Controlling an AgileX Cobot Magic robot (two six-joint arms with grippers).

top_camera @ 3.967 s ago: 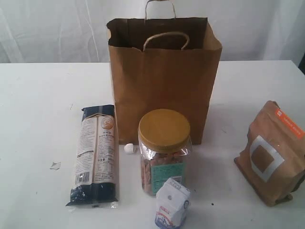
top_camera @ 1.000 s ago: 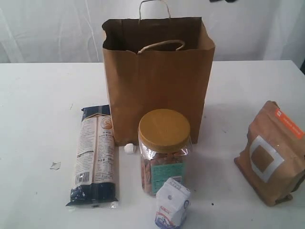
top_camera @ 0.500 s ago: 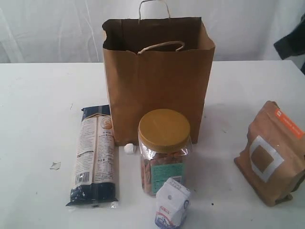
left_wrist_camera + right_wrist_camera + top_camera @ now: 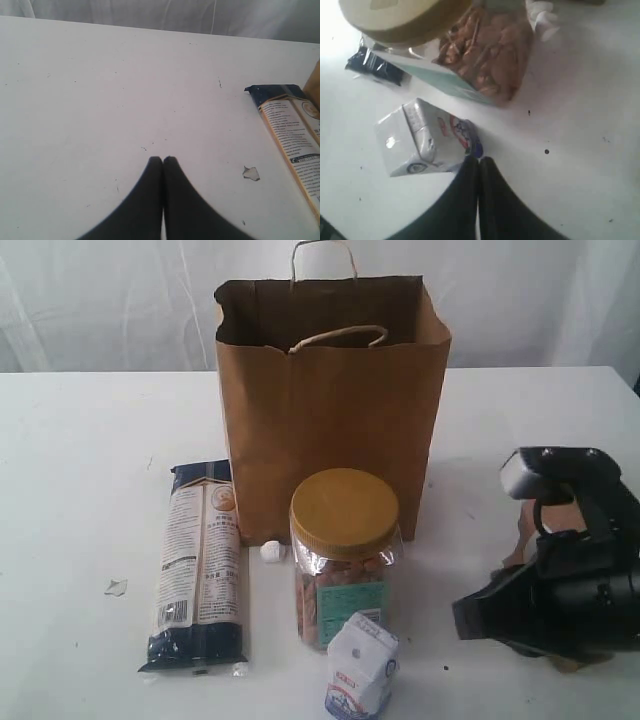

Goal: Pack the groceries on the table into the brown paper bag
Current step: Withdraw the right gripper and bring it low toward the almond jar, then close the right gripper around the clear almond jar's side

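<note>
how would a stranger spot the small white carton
Find the tall brown paper bag at the back. In front of it stands a tan-lidded clear jar, and in front of that the small white carton. It alone is a little white box with red and blue print.

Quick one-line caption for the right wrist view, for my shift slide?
Shut, empty right pincer with its tips beside the small white carton; tan-lidded jar close by on the white table.

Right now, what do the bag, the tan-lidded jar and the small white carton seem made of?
Brown paper bag: matte kraft paper, creased, with twisted paper handles. Tan-lidded clear jar: glossy see-through wall, probably plastic; ribbed matte lid. Small white carton: printed, slightly shiny paperboard, folded gable top.
</note>
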